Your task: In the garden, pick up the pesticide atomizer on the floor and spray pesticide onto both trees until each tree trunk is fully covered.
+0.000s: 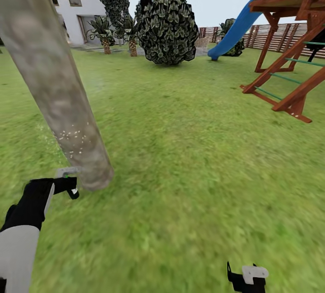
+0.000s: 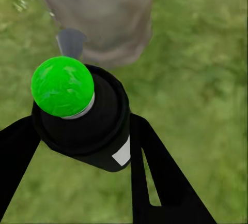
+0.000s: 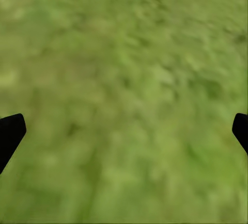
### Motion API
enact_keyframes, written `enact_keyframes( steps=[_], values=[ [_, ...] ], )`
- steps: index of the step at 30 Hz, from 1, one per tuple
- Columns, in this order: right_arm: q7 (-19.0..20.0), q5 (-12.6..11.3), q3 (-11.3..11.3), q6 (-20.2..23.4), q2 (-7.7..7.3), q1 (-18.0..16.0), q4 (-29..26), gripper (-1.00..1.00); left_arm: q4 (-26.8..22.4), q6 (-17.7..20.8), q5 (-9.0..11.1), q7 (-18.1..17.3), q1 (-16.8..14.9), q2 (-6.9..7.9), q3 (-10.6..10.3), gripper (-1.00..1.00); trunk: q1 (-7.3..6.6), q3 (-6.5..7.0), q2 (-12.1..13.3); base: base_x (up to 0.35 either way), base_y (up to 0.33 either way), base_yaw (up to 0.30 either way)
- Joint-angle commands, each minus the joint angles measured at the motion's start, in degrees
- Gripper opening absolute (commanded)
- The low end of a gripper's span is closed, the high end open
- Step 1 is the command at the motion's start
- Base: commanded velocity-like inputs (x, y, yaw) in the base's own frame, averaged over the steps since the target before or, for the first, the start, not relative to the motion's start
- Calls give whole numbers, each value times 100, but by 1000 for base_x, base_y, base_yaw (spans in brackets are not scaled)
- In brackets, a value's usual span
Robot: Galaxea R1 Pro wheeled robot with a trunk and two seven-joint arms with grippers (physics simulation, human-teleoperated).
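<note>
Grass lawn (image 1: 189, 157), slide (blue) (image 1: 234, 31), left gripper (image 2: 85, 146) clamping atomizer (image 2: 88, 125), right gripper (image 3: 124, 131) apart

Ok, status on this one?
Left gripper shut on atomizer, aimed at trunk. White specks low on trunk. Right gripper open over grass. Nothing in the way.

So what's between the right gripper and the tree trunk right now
Just bare grass. In the head view the right gripper hangs low over the lawn, and nothing lies on the stretch toward the tree trunk.
</note>
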Motion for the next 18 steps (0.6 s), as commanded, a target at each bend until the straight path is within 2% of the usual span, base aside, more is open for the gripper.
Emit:
enact_keyframes(
  steps=[1,2,4,5,7,9,10,11,12,13,14,16,18],
  values=[
    [0,-1,1,0,0,0,0,100,-5,-7,-40,14,-1,-146,1,-100,0,0,0,197,0,0],
    [0,1,1,0,0,0,0,100,-22,-7,-44,19,-1,-222,-38,-100,0,0,0,64,0,0],
    [0,1,1,0,0,0,0,100,-102,-10,-38,0,-1,-242,-99,-100,0,0,0,25,0,0],
    [0,2,1,0,0,0,0,100,-155,-10,-31,-16,-1,-213,-84,-100,0,0,0,9,0,0],
    [0,4,1,0,0,0,0,100,-204,-33,-28,-24,64,-18,16,-100,0,0,0,2,0,0],
    [0,4,1,0,0,0,0,100,-187,-606,-32,-7,285,89,374,-100,0,0,0,0,0,0],
    [0,4,1,0,0,0,0,100,-161,-1065,-50,16,466,71,564,-100,0,0,0,0,0,0],
    [0,4,1,0,0,0,0,100,-134,-1326,-48,31,679,28,641,-100,0,0,0,0,0,0],
    [0,4,1,0,0,0,0,100,-45,-1423,-50,35,808,-111,617,-100,0,0,0,0,0,0],
    [0,4,1,0,0,0,0,100,98,-1469,-64,50,865,-324,470,-100,0,0,0,0,0,0],
    [0,4,1,0,0,0,0,100,194,-1488,-69,68,884,-424,337,-100,0,0,0,0,0,0],
    [0,4,1,0,0,0,0,100,409,-1508,-68,186,901,-478,139,-100,0,0,0,0,0,0],
    [0,4,1,0,0,0,0,100,479,-1614,-61,231,909,-388,244,-100,0,0,0,0,0,0]
  ],
)
